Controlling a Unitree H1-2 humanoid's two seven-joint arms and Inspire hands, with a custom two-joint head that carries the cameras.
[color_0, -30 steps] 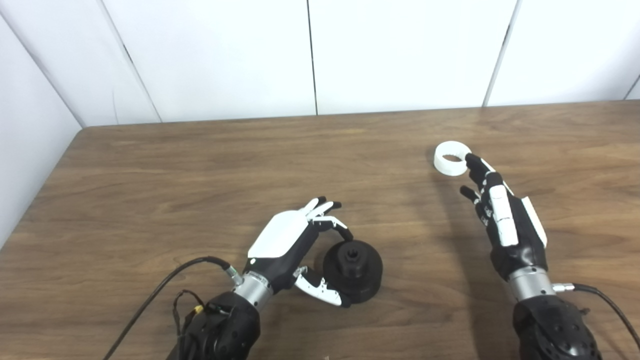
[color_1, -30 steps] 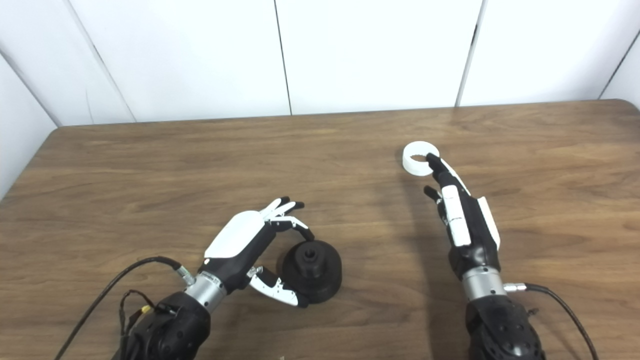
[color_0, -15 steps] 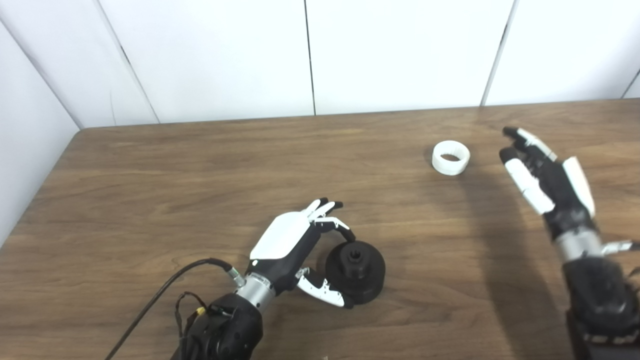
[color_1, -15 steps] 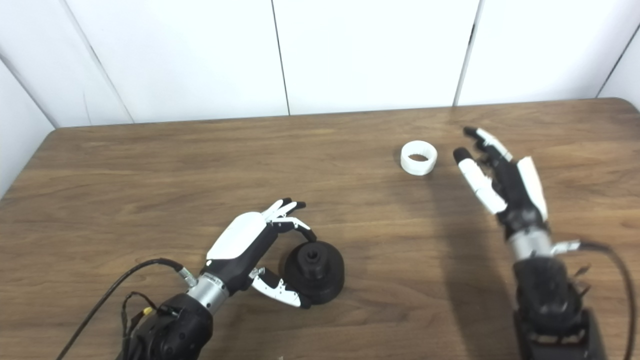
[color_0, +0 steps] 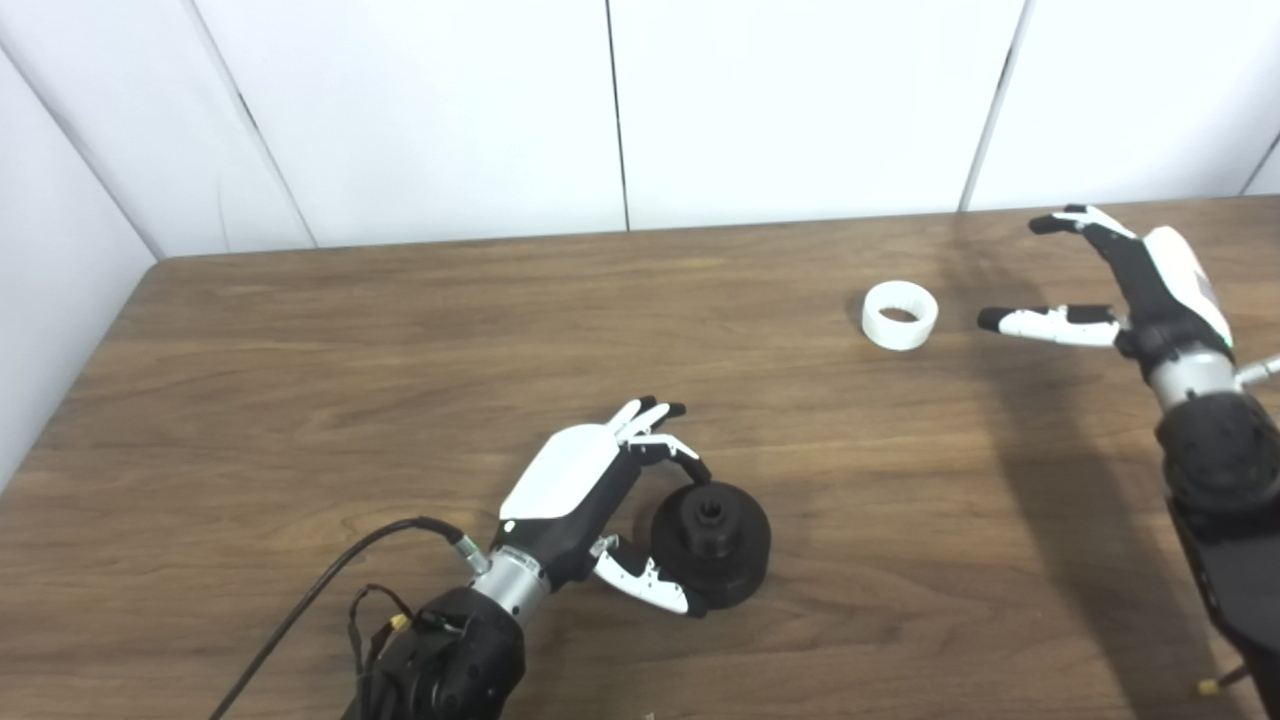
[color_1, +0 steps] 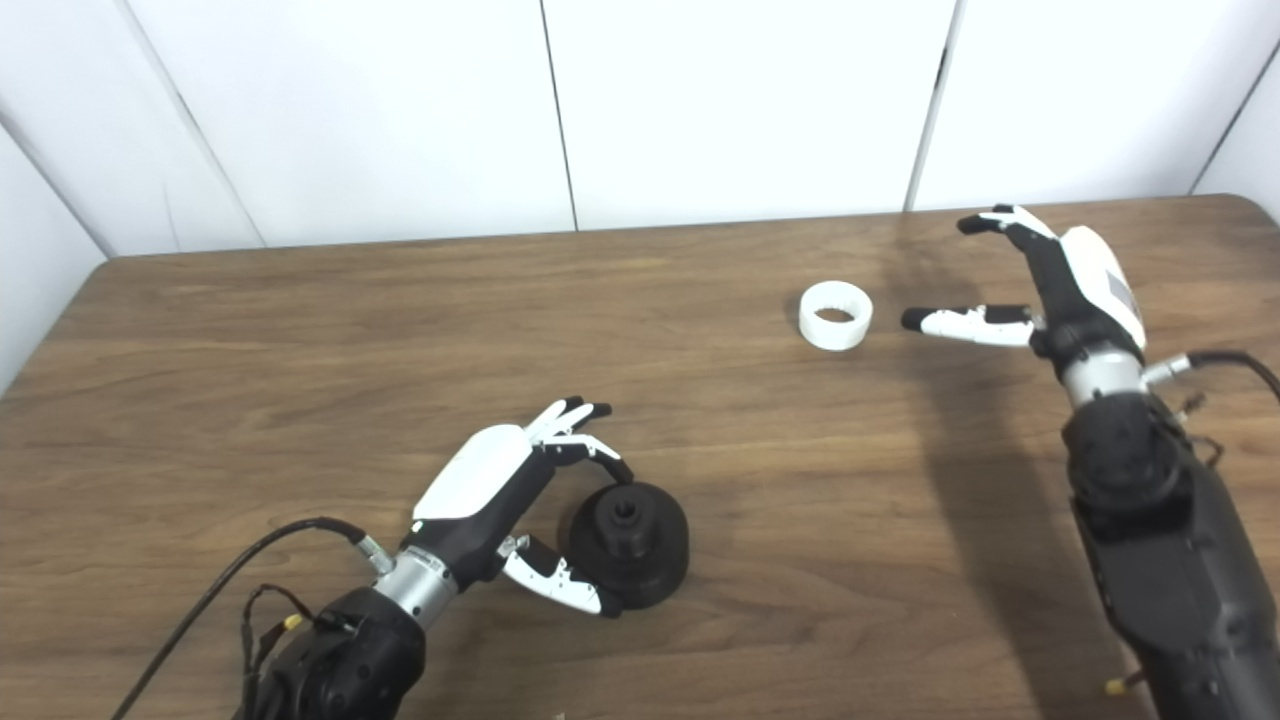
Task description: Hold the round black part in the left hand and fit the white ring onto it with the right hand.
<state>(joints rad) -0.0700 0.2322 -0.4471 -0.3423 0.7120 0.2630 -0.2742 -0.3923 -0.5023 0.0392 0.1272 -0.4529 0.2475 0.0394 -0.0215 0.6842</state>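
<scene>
The round black part (color_0: 712,541) stands on the wooden table (color_0: 400,330), front centre. My left hand (color_0: 590,490) curls around its left side, fingers at its top rim and thumb at its lower edge; it rests on the table. The white ring (color_0: 900,315) lies flat at the back right. My right hand (color_0: 1120,285) is raised to the right of the ring, open and empty, thumb pointing toward the ring with a gap between them. In the right eye view the ring (color_1: 836,315) and right hand (color_1: 1050,285) show the same gap.
White wall panels (color_0: 620,110) stand behind the table's far edge. A black cable (color_0: 320,590) trails from my left wrist to the front left. The table's left edge runs along the wall at the far left.
My right hand has moved away from the ring's right side, swung right and back, and turned so the thumb points left at the ring. The ring, left hand and black part have not moved.
</scene>
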